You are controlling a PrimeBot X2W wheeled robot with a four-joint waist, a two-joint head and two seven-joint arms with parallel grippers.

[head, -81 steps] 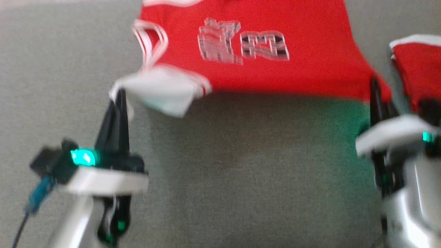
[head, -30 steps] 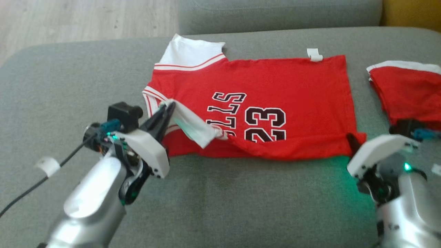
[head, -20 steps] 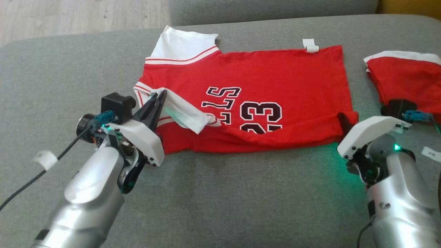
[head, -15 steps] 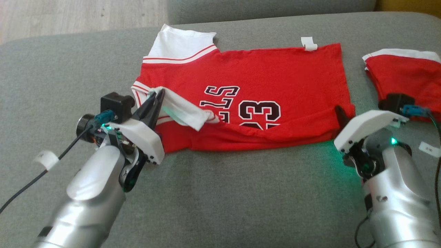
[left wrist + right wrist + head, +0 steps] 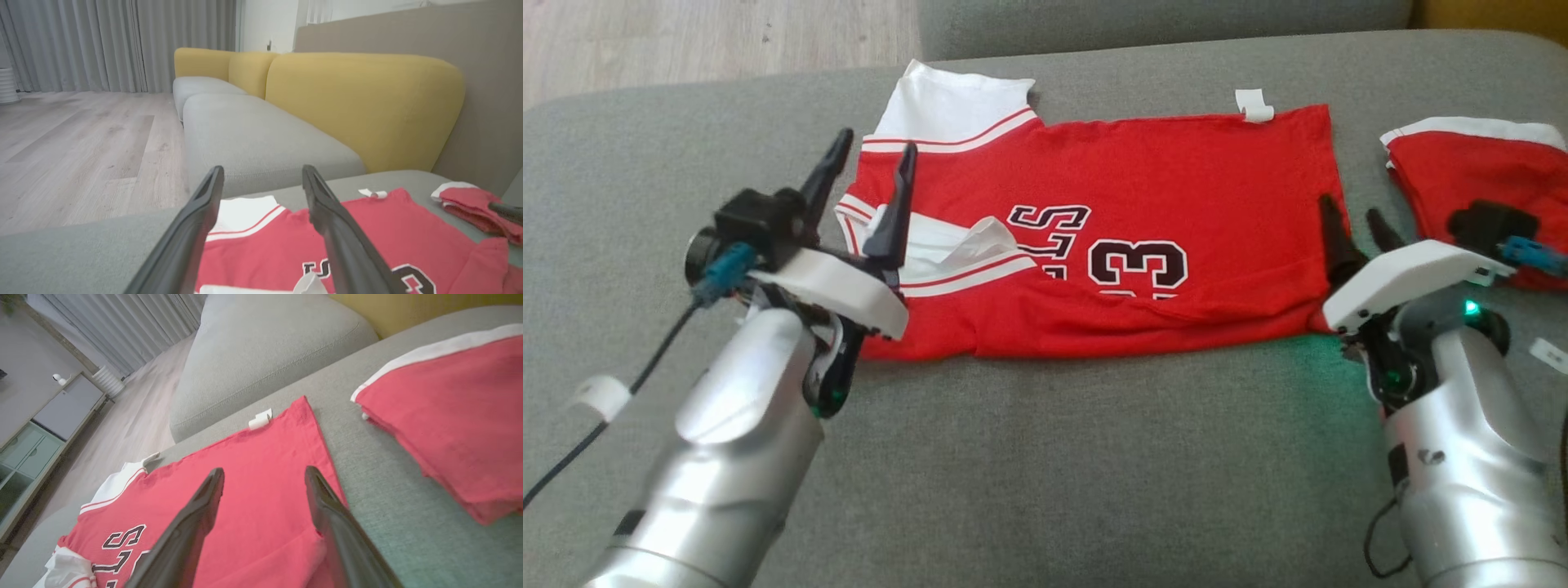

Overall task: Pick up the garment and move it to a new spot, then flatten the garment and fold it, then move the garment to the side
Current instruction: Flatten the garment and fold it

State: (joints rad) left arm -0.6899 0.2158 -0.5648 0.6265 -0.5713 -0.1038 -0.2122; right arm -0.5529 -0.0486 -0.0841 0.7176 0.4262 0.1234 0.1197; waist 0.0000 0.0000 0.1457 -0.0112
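The red jersey with black "23" lies spread on the grey cushion, its near edge folded over onto itself. One white sleeve sticks out at the far left, and the other white sleeve lies crumpled on the red cloth. My left gripper is open above the jersey's left end, holding nothing. My right gripper is open at the jersey's right edge, also holding nothing. The left wrist view looks past the left gripper at the jersey. The right gripper hangs over the jersey.
A second red garment with white trim lies folded at the right, close to my right wrist. A small white tag sits at the jersey's far edge. Wooden floor lies beyond the cushion, and a yellow sofa back stands behind it.
Both grippers have opened and let go of the jersey's near edge. The white sleeve has dropped onto the red cloth. Both grippers have stayed at about the same height.
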